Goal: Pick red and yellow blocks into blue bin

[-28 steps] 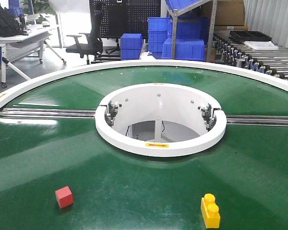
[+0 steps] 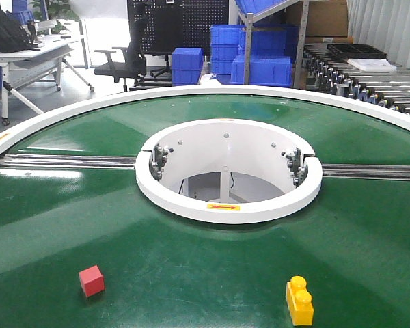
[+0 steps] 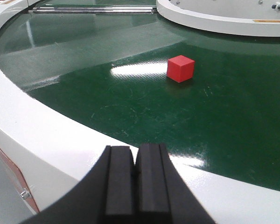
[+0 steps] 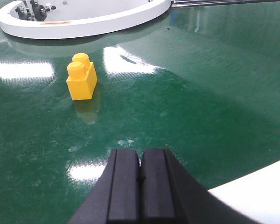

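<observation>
Nothing has moved since a moment ago. The red cube (image 2: 91,281) and yellow brick (image 2: 299,303) sit well apart on the green counter (image 2: 205,273). The left hand (image 3: 133,172) and right hand (image 4: 140,175) are pressed together, empty. No block is picked yet.

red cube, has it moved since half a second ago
No. In the front view the red cube sits in the same spot, below and left of the white ring, as before.
</observation>
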Robot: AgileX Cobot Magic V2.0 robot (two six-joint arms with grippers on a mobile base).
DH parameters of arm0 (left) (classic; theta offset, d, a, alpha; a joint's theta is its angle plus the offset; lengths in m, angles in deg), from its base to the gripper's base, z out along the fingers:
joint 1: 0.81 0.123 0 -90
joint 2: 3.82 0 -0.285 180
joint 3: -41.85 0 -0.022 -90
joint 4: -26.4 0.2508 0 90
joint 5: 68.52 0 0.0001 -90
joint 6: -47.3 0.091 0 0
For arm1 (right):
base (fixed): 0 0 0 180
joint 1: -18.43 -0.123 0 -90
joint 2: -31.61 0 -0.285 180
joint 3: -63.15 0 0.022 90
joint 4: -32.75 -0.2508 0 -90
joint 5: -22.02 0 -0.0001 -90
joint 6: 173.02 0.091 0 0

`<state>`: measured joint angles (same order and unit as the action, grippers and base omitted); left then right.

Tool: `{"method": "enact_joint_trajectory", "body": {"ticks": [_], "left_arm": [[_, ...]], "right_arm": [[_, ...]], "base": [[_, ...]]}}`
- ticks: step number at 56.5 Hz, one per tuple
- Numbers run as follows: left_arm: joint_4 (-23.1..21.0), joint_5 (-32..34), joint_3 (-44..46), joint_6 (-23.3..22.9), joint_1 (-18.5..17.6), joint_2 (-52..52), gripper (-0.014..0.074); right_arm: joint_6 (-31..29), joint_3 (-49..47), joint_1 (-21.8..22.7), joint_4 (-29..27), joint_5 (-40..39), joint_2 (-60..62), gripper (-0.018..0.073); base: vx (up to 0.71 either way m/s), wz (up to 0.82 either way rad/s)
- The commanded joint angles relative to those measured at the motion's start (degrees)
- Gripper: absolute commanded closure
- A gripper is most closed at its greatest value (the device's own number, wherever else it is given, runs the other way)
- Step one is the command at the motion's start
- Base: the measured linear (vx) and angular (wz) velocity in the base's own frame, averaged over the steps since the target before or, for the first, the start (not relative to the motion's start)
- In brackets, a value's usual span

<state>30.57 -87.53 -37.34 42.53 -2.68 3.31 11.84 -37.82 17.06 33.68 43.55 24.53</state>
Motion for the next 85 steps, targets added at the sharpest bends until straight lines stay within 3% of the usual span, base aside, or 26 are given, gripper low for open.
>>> {"method": "enact_joint_trajectory", "body": {"ticks": [1, 17, 30, 50, 62, 72, 85], "left_arm": [[0.0, 4.8, 1.5, -0.2, -0.4, -0.9, 0.0603], [0.0, 5.5, 1.5, -0.2, -0.4, -0.9, 0.0603], [0.0, 11.4, 1.5, -0.1, -0.4, -0.9, 0.0603], [-0.2, 15.6, 1.5, -0.2, -0.4, -0.9, 0.0603], [-2.6, 22.7, 5.7, -0.3, -0.4, -0.9, 0.0603], [-2.4, 21.1, 16.3, -0.1, -0.4, -0.9, 0.0603], [-2.4, 11.0, 31.3, 0.1, -0.4, 5.9, 0.0603]], "right_arm": [[-0.6, 0.3, 0.1, 1.2, -4.3, 0.5, 0.0566], [-0.6, 0.3, 0.1, 1.5, -4.6, 0.5, 0.0566], [-4.4, 0.3, 0.1, 7.3, -11.2, 0.5, 0.0566], [-4.5, 0.3, 0.1, 7.5, -15.0, 0.5, 0.0566], [-2.1, -3.5, 0.1, 5.4, -24.4, 0.5, 0.0566], [-2.2, -15.1, 0.1, 6.2, -17.8, -0.6, 0.0566], [-3.6, -30.6, 0.1, 6.2, -6.7, -8.6, 0.0566]], "base": [[0.00, 0.00], [0.00, 0.00], [0.00, 0.00], [0.00, 0.00], [0.00, 0.00], [0.00, 0.00], [0.00, 0.00]]}}
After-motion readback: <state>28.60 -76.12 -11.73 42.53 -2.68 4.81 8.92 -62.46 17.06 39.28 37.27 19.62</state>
